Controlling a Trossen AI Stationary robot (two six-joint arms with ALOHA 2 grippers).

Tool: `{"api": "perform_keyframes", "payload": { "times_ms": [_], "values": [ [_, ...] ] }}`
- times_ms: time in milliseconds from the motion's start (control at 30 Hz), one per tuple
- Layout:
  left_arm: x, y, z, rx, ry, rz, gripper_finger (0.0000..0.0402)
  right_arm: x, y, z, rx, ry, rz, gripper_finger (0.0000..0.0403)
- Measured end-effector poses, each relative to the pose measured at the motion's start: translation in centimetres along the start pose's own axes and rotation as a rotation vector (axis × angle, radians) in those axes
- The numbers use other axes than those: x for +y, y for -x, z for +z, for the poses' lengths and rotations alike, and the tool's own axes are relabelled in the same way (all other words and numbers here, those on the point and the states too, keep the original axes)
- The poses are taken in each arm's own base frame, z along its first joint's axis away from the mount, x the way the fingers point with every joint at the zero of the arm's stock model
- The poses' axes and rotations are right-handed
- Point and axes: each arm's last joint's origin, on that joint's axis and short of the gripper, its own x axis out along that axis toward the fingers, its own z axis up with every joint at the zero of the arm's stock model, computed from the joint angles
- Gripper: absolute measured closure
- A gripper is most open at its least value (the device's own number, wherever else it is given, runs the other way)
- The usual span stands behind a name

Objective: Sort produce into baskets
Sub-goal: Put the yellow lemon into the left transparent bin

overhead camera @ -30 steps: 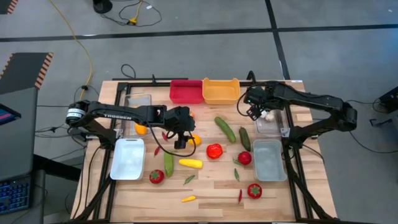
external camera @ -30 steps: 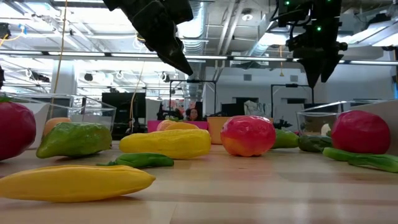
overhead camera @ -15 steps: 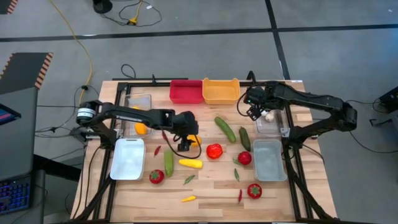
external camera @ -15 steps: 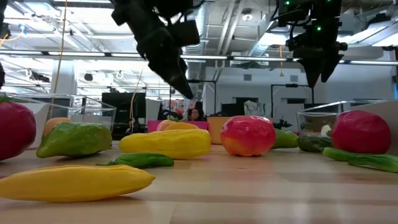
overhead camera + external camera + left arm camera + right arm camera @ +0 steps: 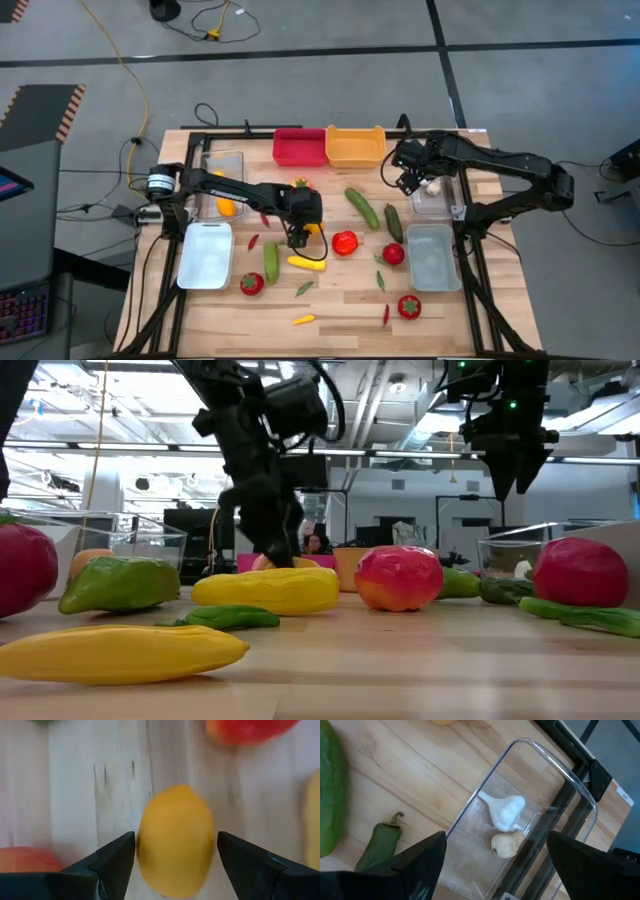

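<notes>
Your left pincer (image 5: 175,865) hangs spread over a yellow-orange lemon-like piece (image 5: 176,840) on the tabletop (image 5: 75,805); the piece sits squarely between the two fingers (image 5: 112,862), its long axis running along the gap, so I judge a straight descent and squeeze should take it; in the high view this piece (image 5: 313,227) lies mid-table, just beside the red bell pepper (image 5: 345,242); it looks smooth, plump and oval; your right pincer (image 5: 492,870) waits spread and empty above the clear tub (image 5: 555,775) holding two garlic pieces (image 5: 505,810), well apart from the lemon, so the left arm is nearer.
</notes>
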Motion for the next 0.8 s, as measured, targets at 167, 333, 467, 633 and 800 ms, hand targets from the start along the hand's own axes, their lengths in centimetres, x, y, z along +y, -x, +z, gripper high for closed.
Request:
{"api": "perform_keyframes", "payload": {
  "times_ms": [167, 333, 467, 633, 800],
  "values": [
    [-0.1, -2.1, -0.7, 0.07, -0.03, 0.009, 0.0131, 0.0, 0.0, 0.0, 0.001, 0.0, 0.003, 0.003],
    [-0.1, -2.6, -0.8, 0.079, -0.035, 0.002, 0.0132, 0.1, 0.0, 0.0, -0.002, 0.003, 0.007, 0.003],
    [-0.1, -2.5, -0.6, 0.074, -0.035, 0.004, 0.0141, 0.4, 0.2, -0.1, -0.014, 0.016, 0.017, 0.003],
    [0.0, -2.2, -0.1, 0.072, -0.038, 0.008, 0.0185, 1.3, 0.5, -0.3, -0.029, 0.039, 0.073, 0.003],
    [0.2, -1.6, 0.6, 0.079, -0.041, 0.018, 0.0208, 2.2, 0.9, -0.6, -0.051, 0.074, 0.113, 0.003]
  ]
}}
